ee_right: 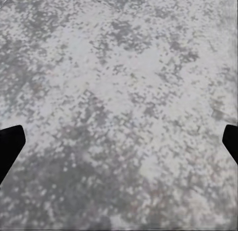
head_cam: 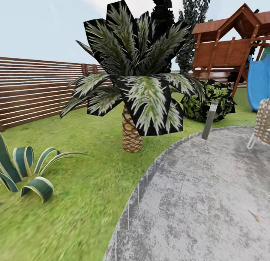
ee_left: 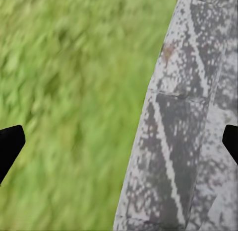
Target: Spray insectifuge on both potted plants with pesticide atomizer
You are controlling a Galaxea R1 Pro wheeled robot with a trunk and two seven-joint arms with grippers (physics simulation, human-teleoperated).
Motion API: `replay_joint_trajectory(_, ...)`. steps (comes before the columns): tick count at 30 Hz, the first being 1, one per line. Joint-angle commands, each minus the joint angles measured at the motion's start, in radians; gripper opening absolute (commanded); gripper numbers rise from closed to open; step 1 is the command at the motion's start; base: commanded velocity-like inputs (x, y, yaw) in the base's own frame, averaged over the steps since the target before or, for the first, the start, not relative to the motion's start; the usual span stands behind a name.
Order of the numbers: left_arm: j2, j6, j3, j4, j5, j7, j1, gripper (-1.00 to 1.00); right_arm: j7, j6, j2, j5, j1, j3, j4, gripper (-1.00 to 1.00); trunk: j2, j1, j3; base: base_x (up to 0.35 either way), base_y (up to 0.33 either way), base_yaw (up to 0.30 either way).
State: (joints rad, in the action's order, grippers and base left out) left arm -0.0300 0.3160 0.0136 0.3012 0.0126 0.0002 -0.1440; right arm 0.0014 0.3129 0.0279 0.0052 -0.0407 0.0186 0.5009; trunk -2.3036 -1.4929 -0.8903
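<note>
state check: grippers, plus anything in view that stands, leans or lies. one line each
left gripper: open, empty, over the lawn-patio edge
right gripper: open, empty, over the stone patio
palm: upright on the lawn
grey post: leaning slightly, at the patio rim
wicker chair: standing on the patio, cut off by the frame
striped-leaf plant: leaves arching over, on the grass

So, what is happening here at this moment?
Nothing is being handled yet. The head camera looks across a garden: a palm on the lawn, a slatted wooden fence behind it, and a round stone patio in front. A striped-leaf plant sits on the grass nearby, and a wooden play set stands further back. The left gripper hangs open over the border of grass and patio; the right gripper hangs open over the stone. Both hold nothing.
</note>
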Motion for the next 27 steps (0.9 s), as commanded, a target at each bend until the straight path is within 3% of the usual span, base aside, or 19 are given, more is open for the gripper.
replay_joint_trajectory(1,0.000,0.003,0.001,-0.001,0.001,-0.001,0.000,1.00,0.000,0.003,0.000,0.001,-0.001,0.001,-0.001,1.00,0.000,0.000,-0.001,-0.054,0.207,-0.300)
replay_joint_trajectory(14,-0.001,0.003,0.000,-0.002,-0.006,-0.003,0.000,1.00,0.000,0.003,-0.001,-0.002,-0.001,-0.002,0.003,1.00,0.000,0.000,-0.001,-0.011,0.278,-0.300)
replay_joint_trajectory(27,-0.024,0.003,0.003,-0.027,0.000,0.004,0.000,1.00,0.002,0.005,-0.003,-0.004,-0.001,-0.003,0.003,1.00,0.000,0.000,-0.001,0.004,0.025,-0.300)
